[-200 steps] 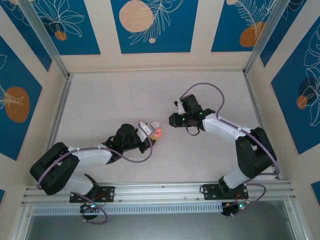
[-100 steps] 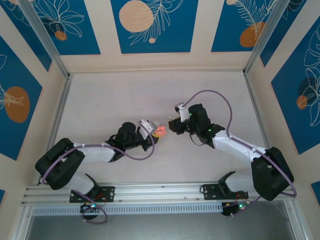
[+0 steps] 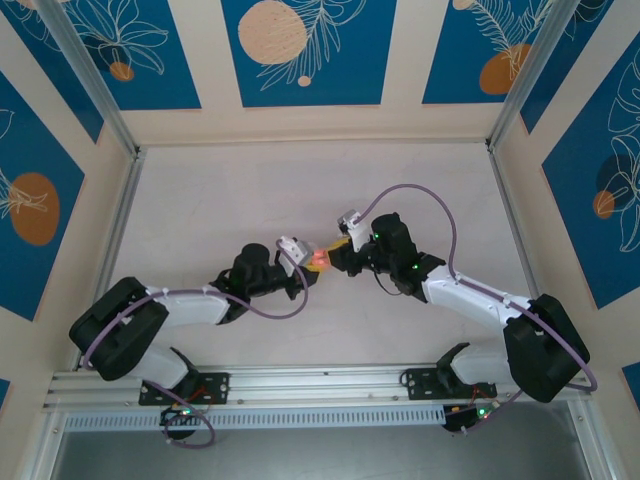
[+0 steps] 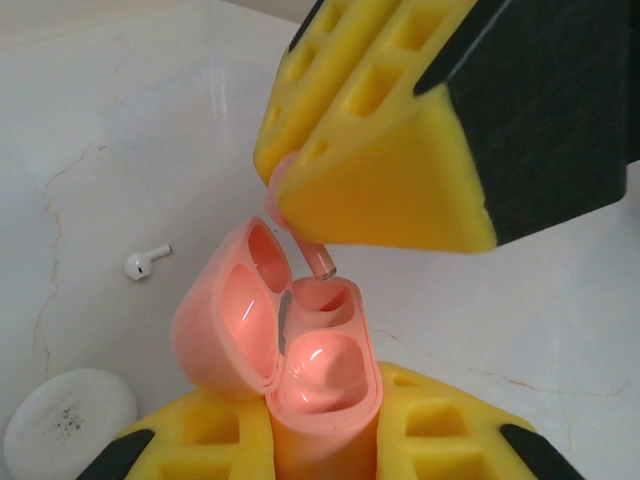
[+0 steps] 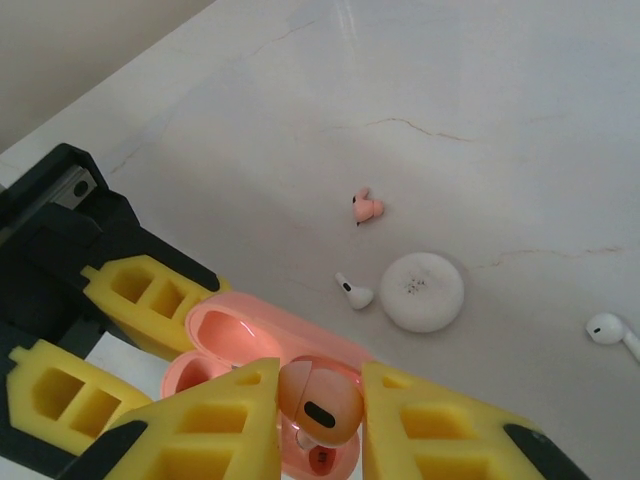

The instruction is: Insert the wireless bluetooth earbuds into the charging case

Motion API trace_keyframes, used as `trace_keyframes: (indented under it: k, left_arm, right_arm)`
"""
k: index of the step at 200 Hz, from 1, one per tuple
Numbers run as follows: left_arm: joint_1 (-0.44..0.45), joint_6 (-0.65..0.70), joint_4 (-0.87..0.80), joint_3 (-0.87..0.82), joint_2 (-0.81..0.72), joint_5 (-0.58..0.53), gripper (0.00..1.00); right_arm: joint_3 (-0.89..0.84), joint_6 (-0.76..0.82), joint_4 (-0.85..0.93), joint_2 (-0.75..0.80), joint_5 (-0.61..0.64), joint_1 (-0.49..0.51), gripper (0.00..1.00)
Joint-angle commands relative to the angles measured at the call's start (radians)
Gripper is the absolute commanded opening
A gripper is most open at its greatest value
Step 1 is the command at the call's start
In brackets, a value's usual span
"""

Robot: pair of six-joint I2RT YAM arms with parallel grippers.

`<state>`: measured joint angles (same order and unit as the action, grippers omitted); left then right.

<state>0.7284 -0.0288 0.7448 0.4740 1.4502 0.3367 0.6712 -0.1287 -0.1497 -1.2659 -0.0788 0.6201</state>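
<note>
- left claw [image 3: 305, 262]: clenched on the charging case [image 4: 320, 370], yellow fingers [image 4: 200, 440] pressed to either side of its lower body
- case salmon-pink, held upright off the tabletop [image 5: 500, 120], lid hinged open and leaning to one side; both sockets inside are bare and glossy
- right claw [image 5: 318, 420]: grasping the held pink earbud [image 5: 318, 405] between its yellow pads, directly over the case
- left wrist view: the earbud's stem points down from the claw's tips, its end at the mouth of the socket on the side of the case away from the left claw; cannot tell whether stem and rim touch
- top view: the two claws meet tip to tip at the case, near the middle of the tabletop
- right wrist view, beyond the case on the tabletop:
  - loose pink earbud [image 5: 367, 207], lying alone
  - white earbud [image 5: 354, 292], nearer the case, just beside the white disc [image 5: 423, 290]
  - second white earbud [image 5: 610, 328], well apart from the case, on the disc's other side
- disc lies flat, dark specks on its top
</note>
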Motion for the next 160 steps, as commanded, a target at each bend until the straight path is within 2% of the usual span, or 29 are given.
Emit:
trace_keyframes:
  k: [1,124,144,160]
  left_arm:
    - [-0.009,-0.02,0.049,0.011,-0.03,0.008,0.12]
    - [-0.009,-0.033,0.088,0.004,-0.051,-0.003,0.12]
    - [-0.009,-0.03,0.087,0.005,-0.056,-0.006,0.12]
    - [-0.009,-0.026,0.085,0.006,-0.058,-0.009,0.12]
  right_arm:
    - [-0.007,0.05,-0.007,0.034,0.008,0.006,0.22]
    - [-0.016,0.106,0.027,0.058,0.085,0.032,0.22]
    - [-0.013,0.108,0.029,0.061,0.042,0.032,0.25]
    - [-0.014,0.097,0.027,0.065,0.008,0.03,0.31]
